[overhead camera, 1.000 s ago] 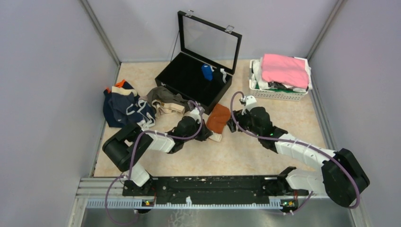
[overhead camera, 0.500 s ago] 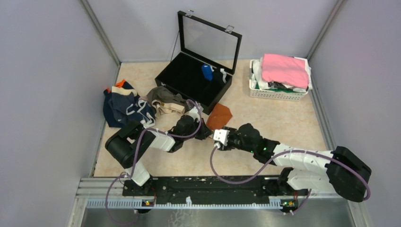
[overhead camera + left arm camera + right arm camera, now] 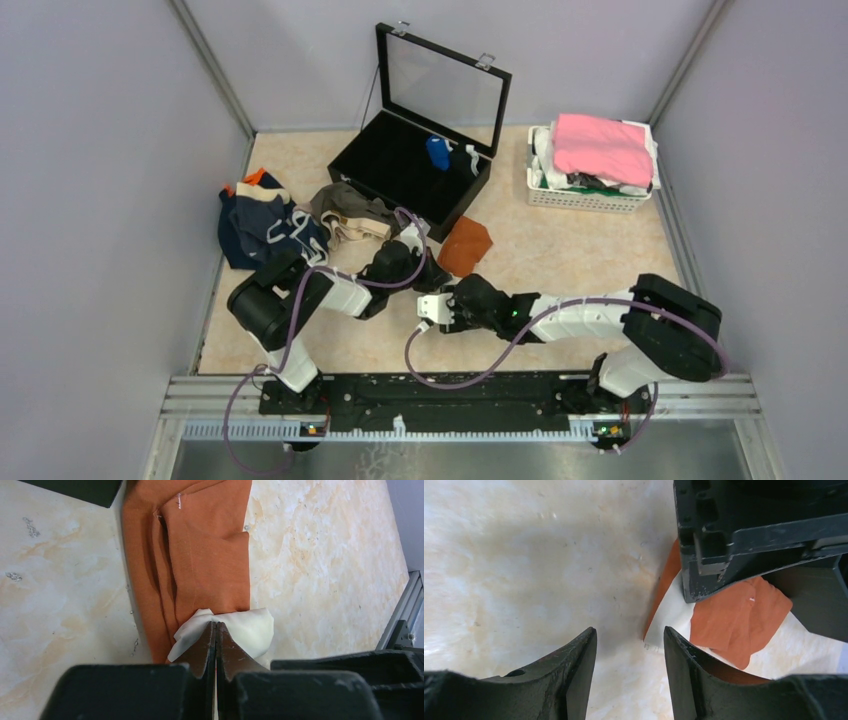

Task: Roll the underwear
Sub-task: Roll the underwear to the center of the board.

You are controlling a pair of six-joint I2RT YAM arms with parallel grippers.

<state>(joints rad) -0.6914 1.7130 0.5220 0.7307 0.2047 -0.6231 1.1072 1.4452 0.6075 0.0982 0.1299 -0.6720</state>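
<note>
The rust-orange underwear point(image 3: 466, 245) lies folded lengthwise on the table in front of the black case. My left gripper point(image 3: 432, 278) is shut on its white inner lining point(image 3: 247, 627) at the near end; the jaws are pressed together point(image 3: 216, 625) with the white cloth pinched between them. My right gripper point(image 3: 430, 306) is open and empty point(image 3: 629, 630), low over the table just short of that same end, with the orange cloth point(image 3: 734, 625) and the left gripper's black body point(image 3: 744, 530) ahead of it. The navy underwear point(image 3: 262, 228) and the olive-brown underwear point(image 3: 352, 212) lie in a heap at the left.
An open black case point(image 3: 415, 165) with a raised glass lid stands at the back centre, a blue roll point(image 3: 438, 152) inside. A white basket point(image 3: 590, 197) at the back right holds a bright pink cloth point(image 3: 602, 147). Grey walls close in both sides.
My right arm has swung from the right of the orange underwear round to its near end, close under the left gripper. The left gripper stays shut on the cloth.
</note>
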